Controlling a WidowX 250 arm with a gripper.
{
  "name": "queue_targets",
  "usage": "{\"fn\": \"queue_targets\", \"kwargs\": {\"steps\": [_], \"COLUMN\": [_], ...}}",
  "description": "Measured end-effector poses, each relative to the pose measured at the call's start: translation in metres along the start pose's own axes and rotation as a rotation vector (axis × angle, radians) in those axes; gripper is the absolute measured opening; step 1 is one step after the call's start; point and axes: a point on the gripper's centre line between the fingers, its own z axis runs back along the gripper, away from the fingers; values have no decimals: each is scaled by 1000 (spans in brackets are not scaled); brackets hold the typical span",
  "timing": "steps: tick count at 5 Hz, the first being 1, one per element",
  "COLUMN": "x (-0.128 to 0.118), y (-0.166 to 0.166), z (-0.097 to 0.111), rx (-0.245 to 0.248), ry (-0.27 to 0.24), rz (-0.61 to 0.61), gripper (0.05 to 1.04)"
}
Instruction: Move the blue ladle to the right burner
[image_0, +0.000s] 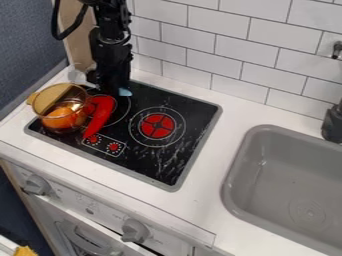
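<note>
Well, the ladle (125, 92), as far as I can make out, is that little bit of pale blue at the foot of the hand (111, 90), by the back of the left burner (121, 107). Most of it is hidden from where I stand. The hand hangs low right beside it; how wide it is spread, and whether it has hold of the ladle, I cannot tell.

I'd call this the picking-up step, with the ladle well short of its goal. The next move calls for making sure of a firm grip, then a lift straight up before anything goes sideways. After that it is a short carry across the stove (175, 187) to the right burner (157, 126), whose red centre is in plain sight, and a gentle lowering there.

A long red thing (100, 114) lies across the left burner, against the pot (47, 96), which has something orange (59, 119) in it. A low sweep might knock either one. Farther out, past the stove's rim, come the white tabletop (234, 114) and then the grey sink (284, 170), neither of which this job should need.
</note>
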Motion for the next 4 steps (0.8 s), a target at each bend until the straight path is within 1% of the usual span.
{"fn": "queue_targets", "kwargs": {"steps": [1,2,3,4], "x": [-2,-1,3,4], "y": [-2,2,1,-1], "z": [0,-1,21,49], "rx": [-10,1,-18,-61], "ry": [13,21,18,23], "rz": [-14,-12,-13,-16], "gripper": [971,1009,1005,1001]}}
